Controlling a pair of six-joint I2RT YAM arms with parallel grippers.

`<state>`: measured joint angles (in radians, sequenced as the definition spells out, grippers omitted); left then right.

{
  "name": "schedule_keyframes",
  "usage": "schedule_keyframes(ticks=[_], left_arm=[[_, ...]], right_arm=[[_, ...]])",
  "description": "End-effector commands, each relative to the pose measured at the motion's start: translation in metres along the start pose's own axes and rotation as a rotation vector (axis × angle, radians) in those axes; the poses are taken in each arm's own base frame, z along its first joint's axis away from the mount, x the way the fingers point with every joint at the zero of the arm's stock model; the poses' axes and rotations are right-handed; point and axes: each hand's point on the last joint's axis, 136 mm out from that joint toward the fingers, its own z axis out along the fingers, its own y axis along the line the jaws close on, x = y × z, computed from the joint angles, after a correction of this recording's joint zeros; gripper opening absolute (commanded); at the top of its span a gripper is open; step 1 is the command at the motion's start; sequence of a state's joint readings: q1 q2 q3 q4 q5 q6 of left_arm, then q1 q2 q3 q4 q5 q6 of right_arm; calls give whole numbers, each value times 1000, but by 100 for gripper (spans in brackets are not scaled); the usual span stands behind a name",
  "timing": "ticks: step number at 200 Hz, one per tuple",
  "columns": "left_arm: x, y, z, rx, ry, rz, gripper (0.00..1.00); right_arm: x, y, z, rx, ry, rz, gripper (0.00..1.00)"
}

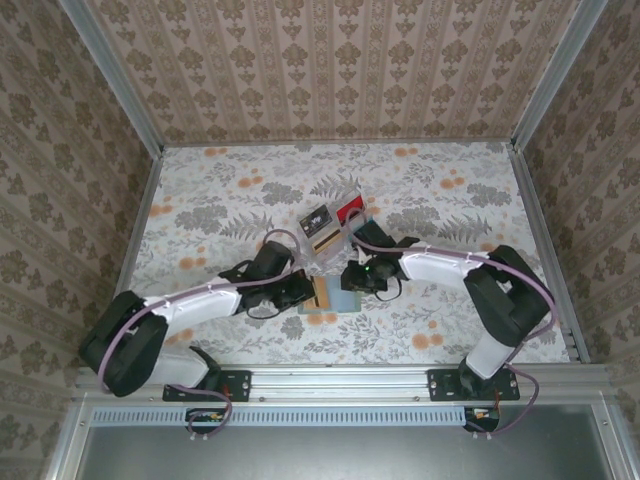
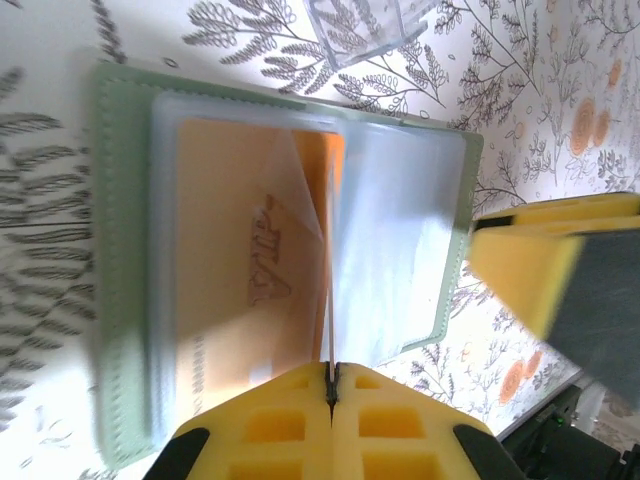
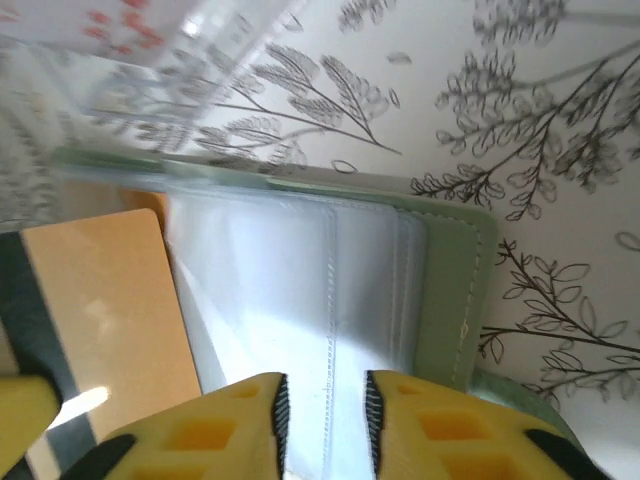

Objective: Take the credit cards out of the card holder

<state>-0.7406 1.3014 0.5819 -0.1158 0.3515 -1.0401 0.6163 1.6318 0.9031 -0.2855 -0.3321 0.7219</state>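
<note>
Nearest the arm bases, the card holder (image 2: pixel 115 250) lies open on the floral table (image 1: pixel 220 190). The left gripper (image 2: pixel 330 385) is closed on a tan card with a dark stripe, apparently to draw it out of one panel. Alongside, the right gripper (image 3: pixel 325 395) hovers over the other panel's sleeves, which look empty, its fingers narrowly apart. Farther back, a clear box (image 2: pixel 360 35) holds the black card (image 1: pixel 317 220), the red card (image 1: pixel 349 208) and a beige card with a brown stripe.

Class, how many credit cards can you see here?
At least 4: black card, red card and beige card with a brown stripe beyond the card holder; tan card being taken out of it. Others may be hidden in its sleeves.
</note>
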Motion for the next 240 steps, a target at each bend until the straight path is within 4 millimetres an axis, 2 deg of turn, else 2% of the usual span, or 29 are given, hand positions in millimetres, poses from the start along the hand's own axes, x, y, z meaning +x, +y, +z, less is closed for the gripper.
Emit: schedule_keyframes(ticks=[1, 22, 43, 63, 81, 82, 115, 129, 170, 218, 240], left_arm=[[-2, 1, -23, -90, 1, 89, 0], [-10, -12, -43, -116, -14, 200, 0], [-24, -31, -58, -131, -44, 362, 0], [-40, -48, -68, -165, -75, 491, 0], [-54, -58, -73, -232, -87, 589, 0], [-55, -58, -74, -236, -87, 593, 0], [-72, -83, -80, -302, -87, 771, 0], [-76, -91, -80, -338, -68, 847, 0], [-95, -92, -68, -487, 6, 1000, 0], [-103, -99, -41, -495, 156, 1139, 0], [-116, -98, -32, -500, 185, 1136, 0]], right_arm=[[-23, 36, -36, -193, -90, -12, 43], [-34, 56, -62, -300, -130, -85, 49], [-48, 62, -85, -315, -201, -172, 57], [-61, 59, -103, -275, -260, -201, 68], [-69, 50, -108, -235, -279, -195, 74], [-69, 52, -113, -240, -292, -201, 75], [-68, 40, -131, -193, -360, -218, 94], [-68, 29, -137, -149, -393, -206, 99], [-68, -6, -149, -5, -448, -151, 100], [-46, -36, -136, 51, -382, -45, 100], [-36, -45, -133, 65, -354, -20, 100]])
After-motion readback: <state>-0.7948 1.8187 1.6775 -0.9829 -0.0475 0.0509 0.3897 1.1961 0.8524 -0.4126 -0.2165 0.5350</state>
